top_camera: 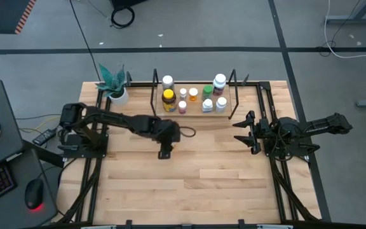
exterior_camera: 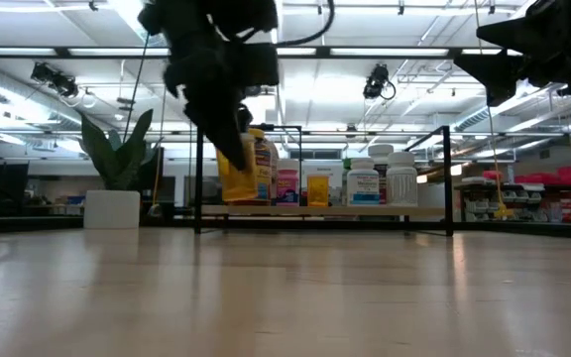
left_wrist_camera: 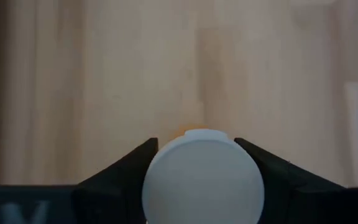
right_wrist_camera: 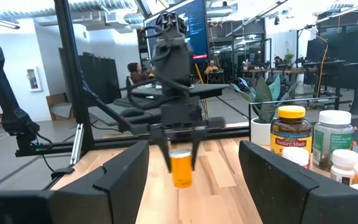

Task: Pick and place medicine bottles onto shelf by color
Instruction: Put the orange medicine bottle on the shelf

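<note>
My left gripper (top_camera: 165, 150) hangs over the middle of the table, in front of the shelf (top_camera: 154, 95), shut on a small orange bottle (right_wrist_camera: 180, 174) with a white cap (left_wrist_camera: 202, 180). The shelf stands at the table's far edge. Several bottles stand upright on its pale base: a big amber one with a yellow lid (top_camera: 168, 100), white-capped ones (top_camera: 219, 81), a green-capped one (top_camera: 207, 91) and small orange and pink ones (top_camera: 193, 94). My right gripper (top_camera: 243, 132) waits open near the table's right side, touching nothing. My left gripper pinches the orange bottle between its two fingers (left_wrist_camera: 124, 175), at the top just under the white cap (right_wrist_camera: 180, 154). The fingers come from above, pointing down. The bottle hangs upright below them, lifted clear of the table.
A potted plant (top_camera: 114, 86) stands at the far left corner beside the shelf. Black rails (top_camera: 93, 172) run along both sides of the table. Bare wood (top_camera: 189, 184) lies on the near half. A keyboard and mouse (top_camera: 33, 194) sit off the table's left.
</note>
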